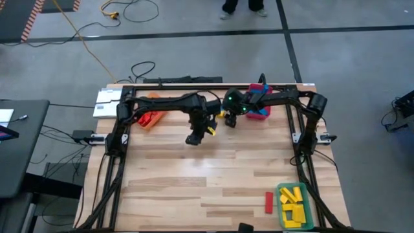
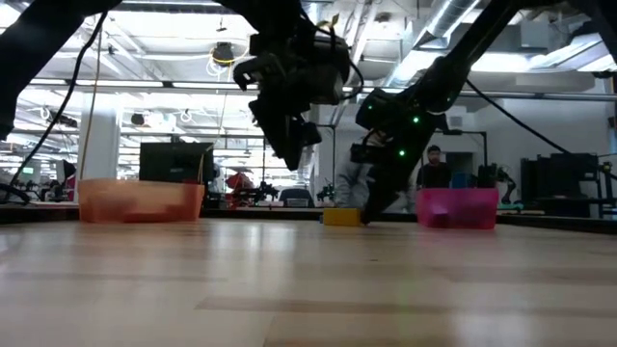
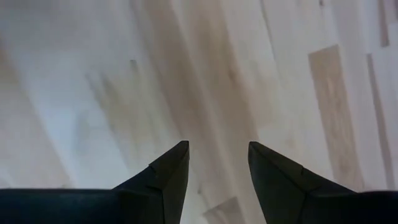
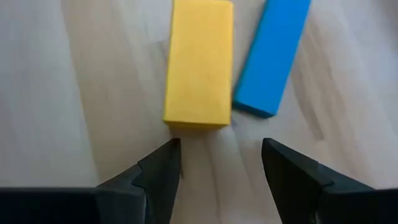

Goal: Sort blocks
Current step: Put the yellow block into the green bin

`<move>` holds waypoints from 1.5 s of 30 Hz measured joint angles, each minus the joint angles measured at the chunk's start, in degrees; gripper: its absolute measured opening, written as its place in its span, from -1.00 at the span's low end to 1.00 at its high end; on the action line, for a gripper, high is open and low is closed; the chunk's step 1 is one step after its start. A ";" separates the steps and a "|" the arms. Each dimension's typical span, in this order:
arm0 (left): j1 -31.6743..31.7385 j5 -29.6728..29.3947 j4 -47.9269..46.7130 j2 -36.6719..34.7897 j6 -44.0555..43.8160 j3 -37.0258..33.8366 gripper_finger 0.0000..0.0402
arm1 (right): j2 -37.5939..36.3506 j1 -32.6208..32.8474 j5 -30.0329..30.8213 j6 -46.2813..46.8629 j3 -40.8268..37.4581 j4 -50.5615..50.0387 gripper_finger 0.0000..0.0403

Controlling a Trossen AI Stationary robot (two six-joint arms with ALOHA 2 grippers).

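Blocks nearest the front edge of the worktop (image 1: 194, 188): yellow ones (image 1: 292, 202) fill a green bin (image 1: 310, 217) at the right corner, a red block (image 1: 269, 202) lying just beside it. Farther back, the left hand (image 3: 217, 163) hangs spread above bare wood, holding nothing. Beyond it the right hand (image 4: 221, 163), fingers spread, sits low just short of a yellow block (image 4: 199, 65) and a blue block (image 4: 272, 56) lying side by side. At the far edge stand an orange bin (image 1: 150, 118) and a pink bin (image 1: 259, 113).

Blue block (image 4: 272, 56) cut off by frame edge
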 joint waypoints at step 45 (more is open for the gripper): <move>-5.87 -0.07 -1.03 0.02 -1.04 0.02 -0.20 | 9.92 3.62 9.71 6.85 10.21 10.29 0.21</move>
